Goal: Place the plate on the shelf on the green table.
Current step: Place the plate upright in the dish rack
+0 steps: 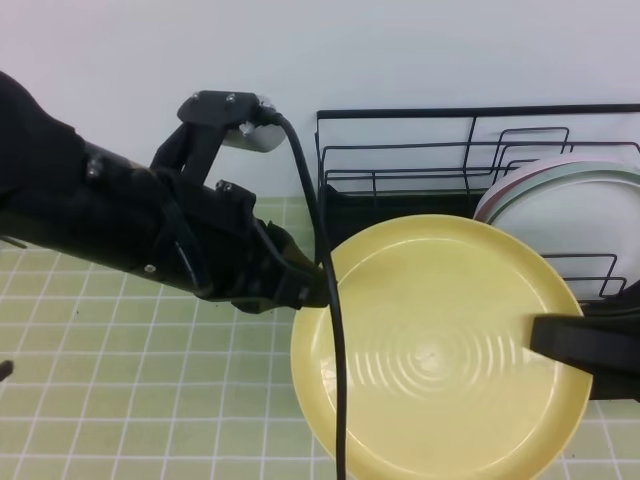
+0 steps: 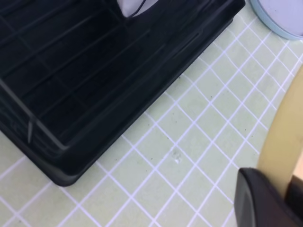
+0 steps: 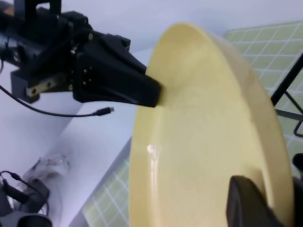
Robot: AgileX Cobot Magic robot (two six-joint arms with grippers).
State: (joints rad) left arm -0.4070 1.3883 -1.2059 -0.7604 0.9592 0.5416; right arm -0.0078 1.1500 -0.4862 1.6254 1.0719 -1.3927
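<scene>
The pale-yellow plate (image 1: 440, 350) hangs above the green table (image 1: 120, 400), in front of the black wire shelf (image 1: 400, 170). My left gripper (image 1: 318, 285) is shut on the plate's left rim; the right wrist view shows its black tip (image 3: 154, 92) clamped there. My right gripper (image 1: 545, 340) sits on the opposite rim, one dark finger (image 3: 246, 203) pressed on the plate's face (image 3: 203, 142) and the other behind the edge. In the left wrist view the plate's edge (image 2: 284, 137) rises from between the fingers (image 2: 265, 203), with the shelf's tray (image 2: 94, 71) below.
Two other plates (image 1: 570, 200), white with pink and teal rims, stand in the shelf's right slots. A black cable (image 1: 335, 350) hangs across the yellow plate's left side. A pale-blue plate edge (image 2: 279, 14) shows past the tray. A white wall stands behind.
</scene>
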